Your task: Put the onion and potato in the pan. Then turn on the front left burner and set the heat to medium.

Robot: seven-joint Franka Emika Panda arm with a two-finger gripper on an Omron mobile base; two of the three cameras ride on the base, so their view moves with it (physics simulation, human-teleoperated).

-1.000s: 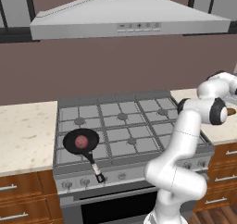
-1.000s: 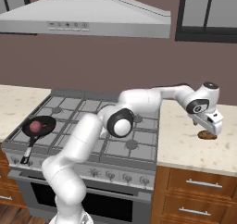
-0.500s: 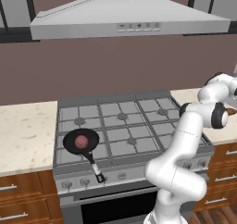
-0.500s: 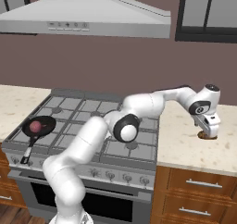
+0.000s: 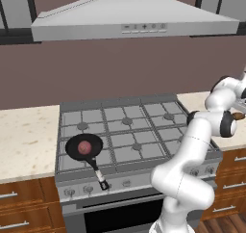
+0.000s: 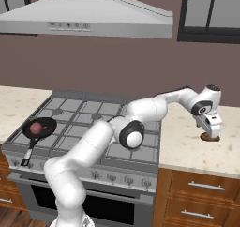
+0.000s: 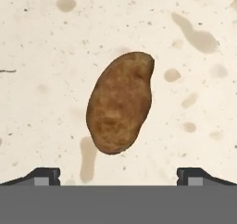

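speckled cream stone makes up the surface (image 6: 187, 146) to the right of the grey stove (image 5: 139, 145), under a steel range hood (image 5: 134, 22) and a brown wall. the potato (image 7: 120, 102) lies flat on that surface, well apart from the stove's edge, and in the right base view it shows as a brown lump (image 6: 209, 137) just below the hand. the claw (image 7: 118, 174) hangs directly above it, its two dark fingertips (image 7: 44, 174) spread wide apart with nothing between them, not touching the potato. the pan (image 5: 84, 148) sits on the front left burner's grate, handle pointing toward the stove's front knobs. the onion (image 5: 85, 147) rests inside the pan's bowl, near its middle.
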